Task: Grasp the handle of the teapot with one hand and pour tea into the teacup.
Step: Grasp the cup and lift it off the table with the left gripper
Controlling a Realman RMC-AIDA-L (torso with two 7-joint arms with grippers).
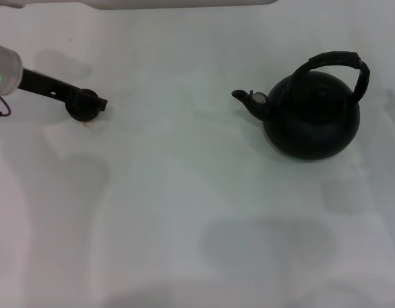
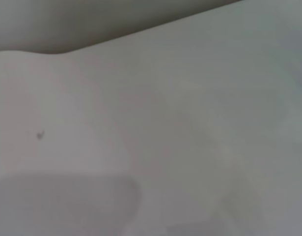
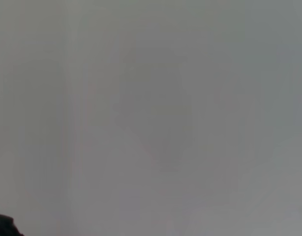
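1. The left end effector (image 1: 94,102) reaches in low over the white surface (image 1: 184,212), and its tip sits right at the teacup (image 1: 81,106). The two dark shapes merge, so I cannot tell how far its fingers are spread or whether they hold the cup.
2. The teapot (image 1: 311,119) stands upright well off to that end effector's right, with bare surface between them. Its spout (image 1: 248,99) points back toward the cup.
3. The handle (image 1: 338,64) arches over the teapot's top and nothing touches it. No pour has begun, and I see no tea anywhere.
4. The right end effector is not in sight from the head view, and its wrist camera shows only pale surface and a dark sliver at one corner.
5. Risks as I judge them:
   - The cup is tiny and light, so a nudge from the left end effector could tip or slide it.
   - The pot stands far from the cup, so it must be carried over, and a loose grip on the ribbed hoop could let the heavy body swing and spill early.
   - A short spout over so small a cup leaves little margin, and a fast tilt would overshoot.
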